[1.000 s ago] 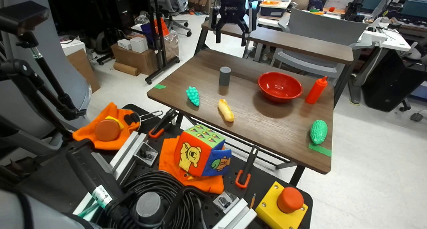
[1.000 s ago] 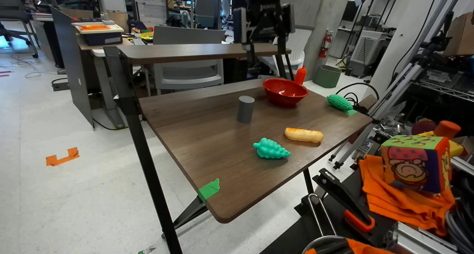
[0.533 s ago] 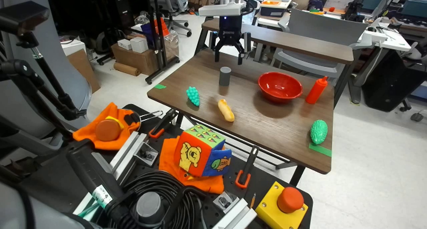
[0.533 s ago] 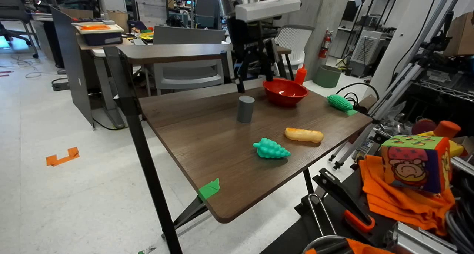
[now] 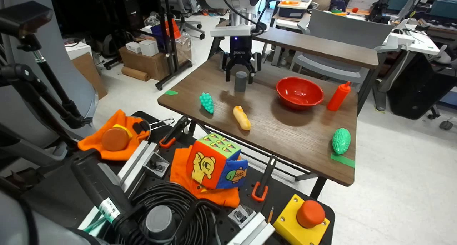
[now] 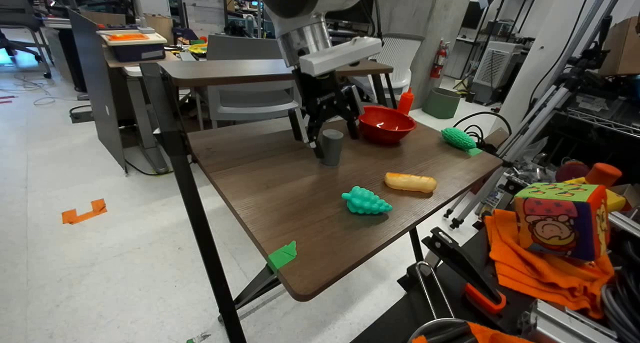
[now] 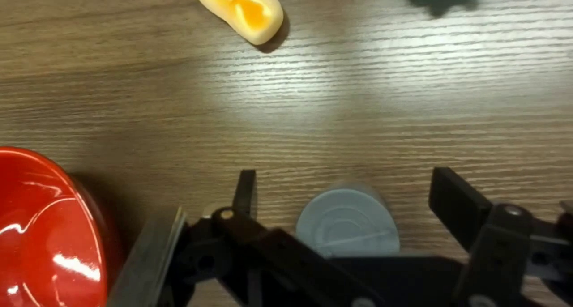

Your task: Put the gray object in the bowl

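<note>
Fingers [image 7: 454, 204] parted wide, holding nothing, gray cylinder [image 7: 348, 222] upright on the bench [image 7: 134, 110] between them.
Lining up looks about done; grasp, lift and drop remain, the red bowl [image 7: 44, 226] lying beyond one finger with nothing seen in it. Farther up, above the fingers, the arm [image 6: 306, 37] hangs over the cylinder, pointing down.

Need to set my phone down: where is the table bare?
Bare: between the red bowl, yellow oblong piece and bumpy green toy; between the teal toy and its nearest green tape. Crowded: around the gray cylinder, which the open gripper straddles.
</note>
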